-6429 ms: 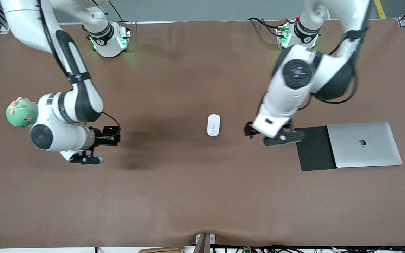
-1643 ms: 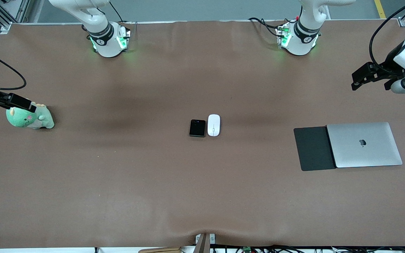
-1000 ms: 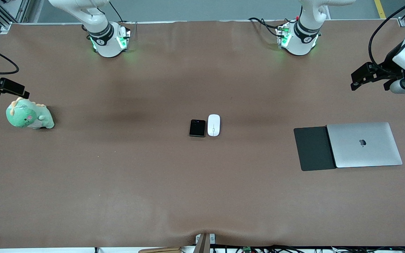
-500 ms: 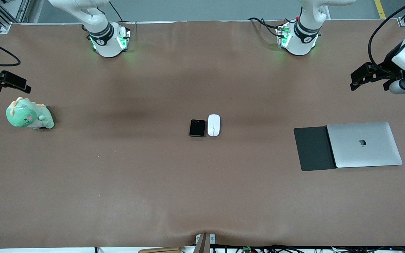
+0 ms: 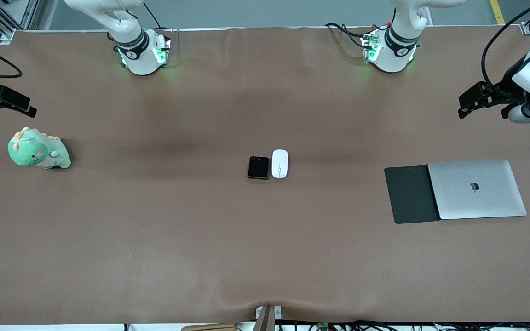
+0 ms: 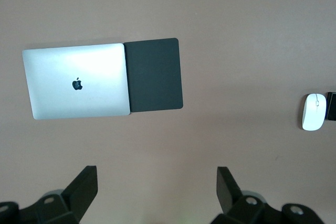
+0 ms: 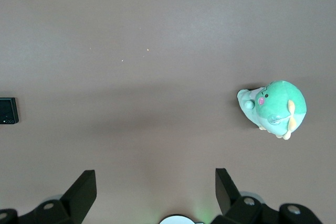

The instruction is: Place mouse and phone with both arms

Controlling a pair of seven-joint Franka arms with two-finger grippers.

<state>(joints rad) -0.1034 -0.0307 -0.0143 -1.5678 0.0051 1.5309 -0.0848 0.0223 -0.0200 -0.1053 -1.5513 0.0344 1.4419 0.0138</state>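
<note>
- Change noted: 6.4 s ago only the mouse (image 5: 279,163) lay mid-table, with both of my arms low beside it. The phone (image 5: 258,167) now rests just beside the mouse, toward the right arm's end of the table; whether the two touch I cannot tell.
- Over the last 1.6 s neither item has shifted. The right gripper (image 5: 5,99) has drawn away from above the green plush toy (image 5: 38,150) toward the table edge; the left gripper (image 5: 481,98) has barely moved.
- My reading: both placements look done and the arms are retiring. I see nothing left but to park them.
- Left gripper: up over bare table at the left arm's end, with the fingers (image 6: 81,188) spread wide and nothing between them. Mouse and phone lie well apart from it, toward mid-table.
- Right gripper (image 7: 155,192): up over the table edge at the right arm's end, its fingers likewise spread and empty. The phone is well apart from it; the plush toy lies much closer.
- Bystanders undisturbed: closed laptop (image 5: 476,189) with the black mouse pad (image 5: 410,194) touching its side.
</note>
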